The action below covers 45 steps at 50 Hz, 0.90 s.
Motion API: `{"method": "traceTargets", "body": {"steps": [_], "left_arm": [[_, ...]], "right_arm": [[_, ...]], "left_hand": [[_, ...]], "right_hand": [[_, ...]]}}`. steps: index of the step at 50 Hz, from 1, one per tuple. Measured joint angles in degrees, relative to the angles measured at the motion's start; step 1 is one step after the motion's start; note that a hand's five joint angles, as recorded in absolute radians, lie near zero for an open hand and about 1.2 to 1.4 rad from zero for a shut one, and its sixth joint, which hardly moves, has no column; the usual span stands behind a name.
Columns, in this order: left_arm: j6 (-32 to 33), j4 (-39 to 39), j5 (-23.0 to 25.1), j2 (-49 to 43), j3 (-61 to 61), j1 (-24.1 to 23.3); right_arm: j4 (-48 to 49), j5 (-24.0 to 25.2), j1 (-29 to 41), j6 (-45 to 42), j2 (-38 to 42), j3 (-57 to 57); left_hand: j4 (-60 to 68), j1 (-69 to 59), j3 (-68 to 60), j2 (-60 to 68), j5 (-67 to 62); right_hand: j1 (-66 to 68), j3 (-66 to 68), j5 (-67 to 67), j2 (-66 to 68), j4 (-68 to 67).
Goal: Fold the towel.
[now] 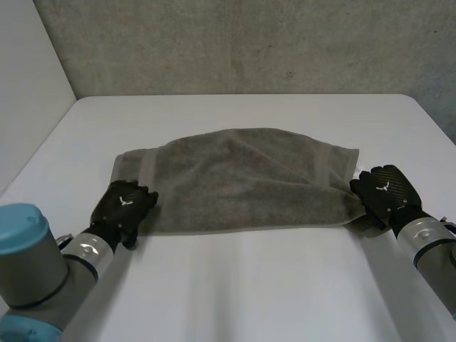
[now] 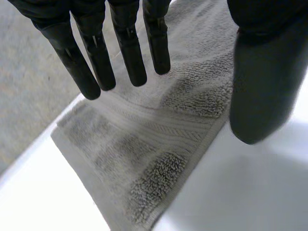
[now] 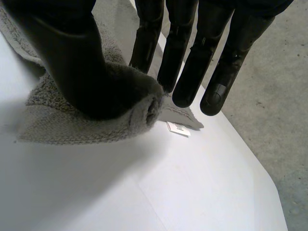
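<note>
A grey-brown towel (image 1: 242,178) lies folded in half across the middle of the white table (image 1: 249,285). My left hand (image 1: 125,203) is at the towel's near left corner. In the left wrist view its fingers (image 2: 130,53) are straight and spread above the striped end of the towel (image 2: 144,159), touching nothing, and its thumb stands apart. My right hand (image 1: 385,189) is at the towel's near right corner. There the thumb (image 3: 72,62) presses a bunched fold of towel (image 3: 72,125) against the straight fingers (image 3: 192,57).
A small white label (image 3: 179,128) sticks out from the towel's right corner. The table's right edge runs close beside my right hand, with grey floor beyond. Grey floor lies behind the table.
</note>
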State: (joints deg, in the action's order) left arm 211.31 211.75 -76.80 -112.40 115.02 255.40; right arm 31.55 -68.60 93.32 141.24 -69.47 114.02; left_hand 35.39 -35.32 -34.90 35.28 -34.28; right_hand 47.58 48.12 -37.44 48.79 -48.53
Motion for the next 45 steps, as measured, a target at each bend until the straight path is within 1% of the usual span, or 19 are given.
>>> {"method": "traceTargets", "body": {"steps": [3,8,18,25,35,45], "left_arm": [[-2.86,-2.05,-0.08,-0.04,-1.47,0.59],[-4.48,-2.71,-0.3,-0.47,-2.78,0.81],[-4.05,-2.16,-0.36,-1.53,-3.44,0.53],[-3.83,-2.16,-0.44,-2.87,-4.44,0.38],[-3.6,-2.16,-0.54,-4.64,-6.12,0.4],[-3.55,-2.12,-0.58,-6.02,-7.64,0.45]], "right_arm": [[-0.15,-0.08,0.04,0.26,-0.03,-0.02],[-0.43,-0.13,0.07,0.4,-0.05,-0.03],[-0.49,-0.05,0.02,0.39,-0.05,-0.11],[-0.48,-0.04,0.01,0.29,-0.05,-0.12],[-0.51,-0.04,-0.13,0.25,-0.05,-0.22],[-0.46,-0.04,-0.16,0.15,-0.05,-0.27]], "left_hand": [[-1.36,1.45,1.54,-1.64,1.99],[-1.52,1.67,1.85,-1.9,2.34],[-1.52,1.67,1.84,-1.89,2.06],[-1.3,0.83,0.2,-0.33,-0.77],[2.55,-2.66,-3.04,2.76,-3.93],[3.13,-3.34,-3.61,3.38,-4.58]], "right_hand": [[-0.31,-0.21,0.65,-0.08,0.33],[-0.31,-0.21,0.76,-0.08,0.33],[-0.39,-0.25,0.84,-0.13,0.34],[-1.02,-0.81,1.38,-0.87,0.38],[-1.13,-0.81,1.39,-0.89,0.38],[-1.15,-0.82,1.57,-0.89,0.38]]}}
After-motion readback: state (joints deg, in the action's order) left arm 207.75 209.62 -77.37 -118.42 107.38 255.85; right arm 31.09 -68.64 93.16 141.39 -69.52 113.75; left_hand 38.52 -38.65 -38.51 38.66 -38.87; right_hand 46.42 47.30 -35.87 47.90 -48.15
